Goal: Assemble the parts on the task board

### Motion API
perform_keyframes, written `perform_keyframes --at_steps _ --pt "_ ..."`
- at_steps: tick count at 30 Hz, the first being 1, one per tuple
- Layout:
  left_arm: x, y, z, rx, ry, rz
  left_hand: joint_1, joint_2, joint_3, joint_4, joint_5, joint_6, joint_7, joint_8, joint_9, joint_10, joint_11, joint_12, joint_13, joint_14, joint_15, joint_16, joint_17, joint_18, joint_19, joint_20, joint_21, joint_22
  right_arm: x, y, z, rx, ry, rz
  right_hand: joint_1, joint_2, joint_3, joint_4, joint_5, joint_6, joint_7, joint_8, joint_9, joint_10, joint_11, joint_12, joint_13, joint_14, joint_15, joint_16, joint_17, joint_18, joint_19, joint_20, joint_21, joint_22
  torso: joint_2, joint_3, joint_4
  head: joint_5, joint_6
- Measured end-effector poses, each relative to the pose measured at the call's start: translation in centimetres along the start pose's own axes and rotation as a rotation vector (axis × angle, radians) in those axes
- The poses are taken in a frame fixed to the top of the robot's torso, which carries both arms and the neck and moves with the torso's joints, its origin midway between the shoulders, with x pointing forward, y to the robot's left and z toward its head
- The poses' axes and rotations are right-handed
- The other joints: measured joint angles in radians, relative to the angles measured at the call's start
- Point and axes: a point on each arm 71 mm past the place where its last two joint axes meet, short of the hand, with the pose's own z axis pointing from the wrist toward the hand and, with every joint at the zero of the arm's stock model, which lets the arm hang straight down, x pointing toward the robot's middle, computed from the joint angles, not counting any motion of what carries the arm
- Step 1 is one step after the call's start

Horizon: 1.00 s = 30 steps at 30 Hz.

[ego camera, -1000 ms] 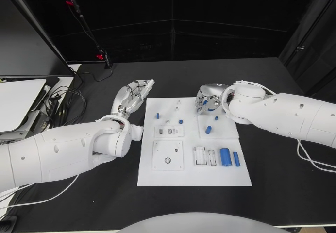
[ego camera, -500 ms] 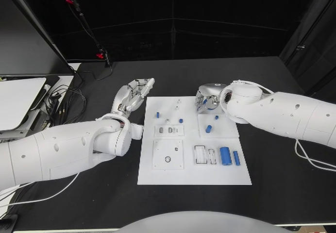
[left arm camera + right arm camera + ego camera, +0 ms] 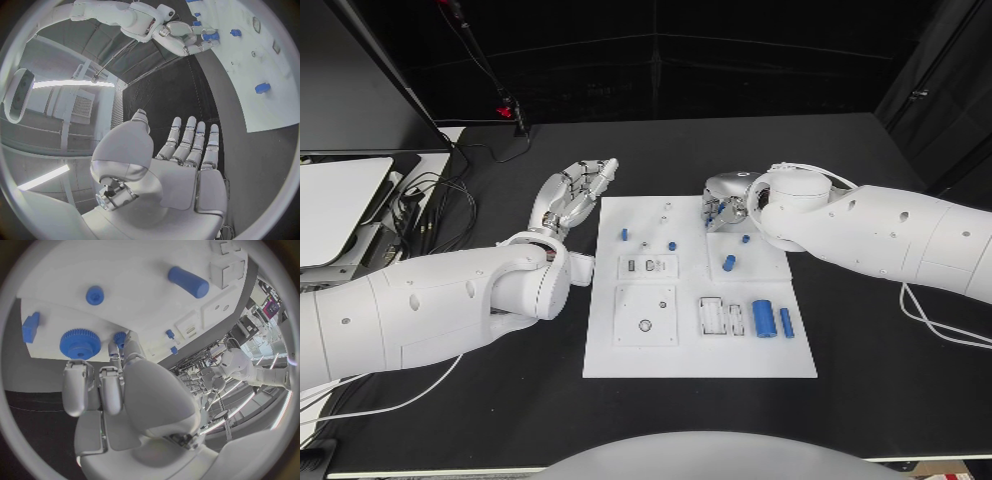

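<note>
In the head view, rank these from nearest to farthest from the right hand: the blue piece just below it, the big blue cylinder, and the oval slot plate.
1. Blue piece: just below the right hand, on the board's right side.
2. Big blue cylinder: lower right, beside a thinner one.
3. Oval slot plate: lower left, farthest.

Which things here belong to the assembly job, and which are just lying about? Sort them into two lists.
Job:
task board
large blue cylinder
thin blue peg
blue gear
right hand, over the board's far corner
left hand, fingers spread, holding nothing

Lying about:
cables
pale device at the table's left edge
</note>
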Motion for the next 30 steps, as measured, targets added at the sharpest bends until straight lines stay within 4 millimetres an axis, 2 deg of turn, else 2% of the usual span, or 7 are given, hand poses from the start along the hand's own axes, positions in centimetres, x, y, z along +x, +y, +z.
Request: perform_keyframes --at_steps 10,17,24,30 --pt "0.02 0.0 0.0 0.0 0.002 -0.001 0.0 0.0 0.0 0.0 0.0 0.0 0.0 0.0 0.0 0.0 0.0 0.0 0.0 0.0 0.0 0.0 0.0 0.0 0.0 0.0 0.0 0.0 -0.06 0.02 0.18 0.025 0.012 -0.009 0.005 -0.005 0.0 0.0 0.0 0.0 0.0 -0.004 0.0 0.0 0.0 -0.007 0.0 0.0 0.0 -0.004 0.0 0.0 0.0 0.0 0.0 0.0 -0.001 -0.0003 0.0001 0.0 0.0" --pt "0.02 0.02 0.01 0.0 0.002 -0.001 0.0 0.0 0.0 0.0 0.0 0.004 0.004 0.0 0.0 0.0 0.0 0.0 0.0 0.003 0.003 0.0 0.0 0.0 0.0 0.0 0.0 0.0 -0.1 0.01 0.32 0.04 0.013 -0.011 0.013 0.003 0.004 0.004 0.0 0.002 -0.002 -0.008 0.0 0.007 -0.001 -0.022 0.0 0.0 0.0 -0.004 0.0 0.0 0.0 0.0 0.0 0.0 -0.001 -0.0003 0.0001 0.0 0.001" --pt "0.01 0.04 0.01 0.0 0.002 -0.001 0.0 0.0 0.0 0.0 0.0 0.004 0.004 0.0 0.0 0.0 0.0 0.0 0.0 0.003 0.003 0.0 0.0 0.0 0.0 0.0 0.0 0.0 -0.1 0.09 0.39 0.048 0.013 -0.012 0.056 0.031 0.04 -0.003 -0.001 0.06 0.003 -0.002 0.006 0.071 -0.009 -0.024 0.0 0.0 0.0 -0.004 0.0 0.0 0.0 0.0 0.0 0.0 -0.001 -0.0003 0.0002 -0.001 0.0" --pt "0.0 0.05 0.02 -0.001 0.002 -0.001 0.0 0.0 0.0 0.0 0.0 0.004 0.004 0.0 0.0 0.0 0.0 0.0 0.0 0.003 0.003 0.0 0.0 0.0 0.0 0.0 0.0 0.0 -0.04 0.14 0.34 0.048 0.007 -0.015 0.086 0.035 0.062 -0.015 -0.011 0.107 0.006 0.01 0.006 0.122 -0.007 -0.038 -0.004 0.0 0.0 -0.004 0.0 0.0 0.0 0.0 0.0 0.0 -0.001 -0.0003 0.0004 -0.002 0.0"
